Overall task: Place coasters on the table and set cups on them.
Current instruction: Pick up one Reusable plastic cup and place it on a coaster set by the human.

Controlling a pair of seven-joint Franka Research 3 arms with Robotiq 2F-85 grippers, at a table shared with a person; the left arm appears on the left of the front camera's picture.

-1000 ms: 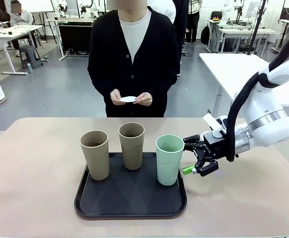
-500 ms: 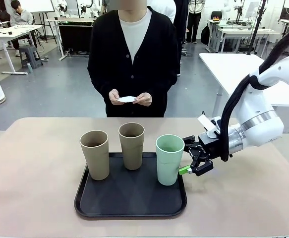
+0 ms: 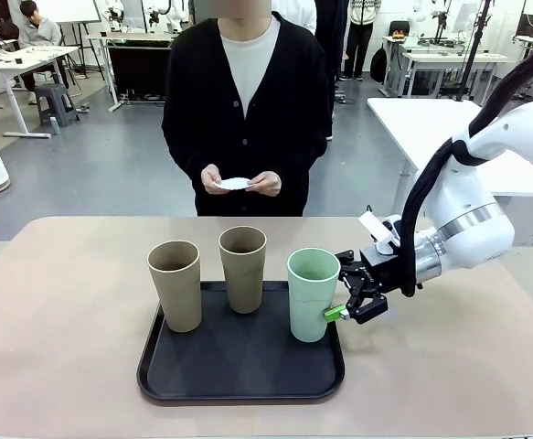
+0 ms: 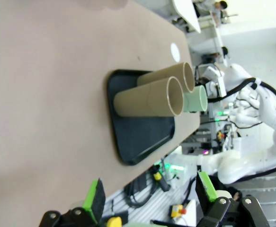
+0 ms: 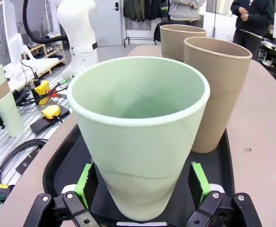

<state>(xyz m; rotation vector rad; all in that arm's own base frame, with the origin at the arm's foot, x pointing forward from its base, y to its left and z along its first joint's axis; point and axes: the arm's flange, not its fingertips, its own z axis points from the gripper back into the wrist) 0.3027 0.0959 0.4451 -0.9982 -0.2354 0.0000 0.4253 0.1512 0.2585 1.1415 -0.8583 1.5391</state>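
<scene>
On the black tray (image 3: 239, 370), mint cup (image 5: 142, 142) between wide-spread right fingers (image 5: 84, 182); left fingers (image 4: 96, 201) wide too, empty.

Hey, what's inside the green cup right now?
Looking into the green cup from the right wrist view, I see bare inner wall and nothing sticking up. Its bottom is hidden behind the near rim, so something small lying there can't be ruled out.

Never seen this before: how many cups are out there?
3, all on the black tray: the left beige-brown cup, the middle beige-brown cup farther back, the mint green cup at right. None seem hidden.
</scene>
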